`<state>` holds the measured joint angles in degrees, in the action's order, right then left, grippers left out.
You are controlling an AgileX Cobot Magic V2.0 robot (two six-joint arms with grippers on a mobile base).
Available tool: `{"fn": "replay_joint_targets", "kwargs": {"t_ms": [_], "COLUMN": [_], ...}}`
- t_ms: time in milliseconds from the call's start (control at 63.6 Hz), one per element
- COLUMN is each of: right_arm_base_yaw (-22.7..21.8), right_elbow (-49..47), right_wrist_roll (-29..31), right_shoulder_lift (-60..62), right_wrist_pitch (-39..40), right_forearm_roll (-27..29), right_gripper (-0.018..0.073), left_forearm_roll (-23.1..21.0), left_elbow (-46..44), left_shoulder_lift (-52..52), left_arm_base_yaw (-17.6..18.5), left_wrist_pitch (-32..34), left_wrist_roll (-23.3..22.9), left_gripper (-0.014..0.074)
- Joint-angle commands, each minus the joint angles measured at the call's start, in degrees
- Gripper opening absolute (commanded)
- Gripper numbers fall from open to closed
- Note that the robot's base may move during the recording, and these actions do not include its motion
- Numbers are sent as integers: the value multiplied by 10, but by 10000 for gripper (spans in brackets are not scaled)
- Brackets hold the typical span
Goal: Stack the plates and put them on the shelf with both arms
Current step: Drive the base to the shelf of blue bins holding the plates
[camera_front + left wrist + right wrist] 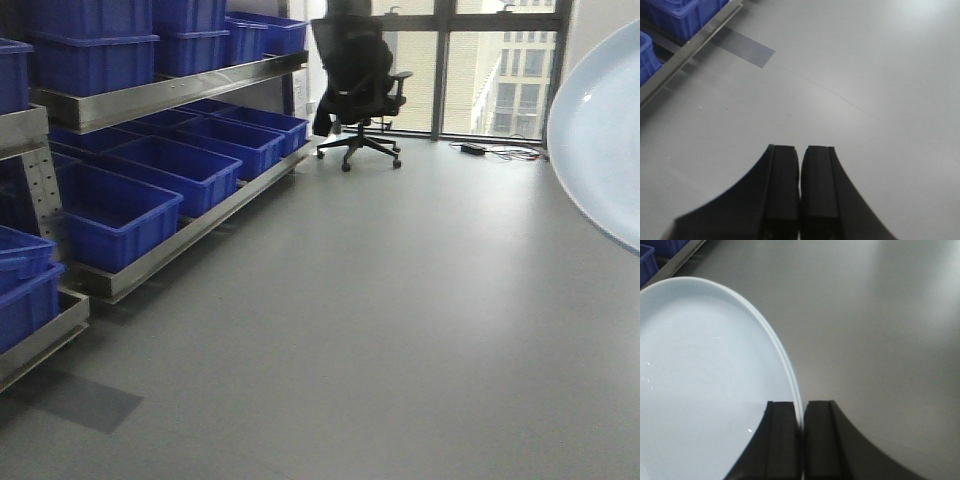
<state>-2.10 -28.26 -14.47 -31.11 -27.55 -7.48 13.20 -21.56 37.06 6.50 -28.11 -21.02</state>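
Closest to the right wrist camera, the right tool [801, 440] is clamped on the rim of a plate [705, 380]. The thin pale edge runs down into the narrow gap between the two black pads, and the glossy face of the plate spreads away to the left, in the air above the grey floor [880, 315]. Only one plate can be made out; whether a second sits against it I cannot tell. The left tool [800, 195] is closed, its pads almost touching with nothing between them, and it too is over bare floor, with a darker patch [742, 47] ahead of it. The plate hangs on a single edge pinch, and that seems to be the weak point: a slick rim with most of the weight off to one side will likely want to pivot or slip. The sound way is to move slowly, avoid sudden wrist turns, and bring the left tool, opened, to the opposite rim so both arms share the load before the plate is set down. Farther off, in the front view, the shelf [170, 92] stands to the left, well apart from the plate at the right edge. Its levels are filled with blue bins [150, 170], and no free spot shows from here. Beyond are a chair [358, 85] and windows [490, 80].
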Motion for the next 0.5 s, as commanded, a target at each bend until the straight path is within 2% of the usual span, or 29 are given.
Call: {"fn": "replay_joint_targets", "kwargs": {"t_ms": [0,488], "right_arm_base_yaw": [-4,-4], "right_elbow": [-19,-19], "right_wrist_roll": [-2,-2], "right_shoulder_lift": [0,0], "right_wrist_pitch": [55,55], "right_forearm_roll": [-4,-4], "right_gripper": [57,57], "left_forearm_roll": [5,5], "left_elbow": [-16,-16], "left_shoulder_lift": [6,6], "left_arm_base_yaw": [-2,-2], "left_wrist_pitch": [37,38], "left_wrist_roll": [-7,-7], "left_gripper": [96,96]}}
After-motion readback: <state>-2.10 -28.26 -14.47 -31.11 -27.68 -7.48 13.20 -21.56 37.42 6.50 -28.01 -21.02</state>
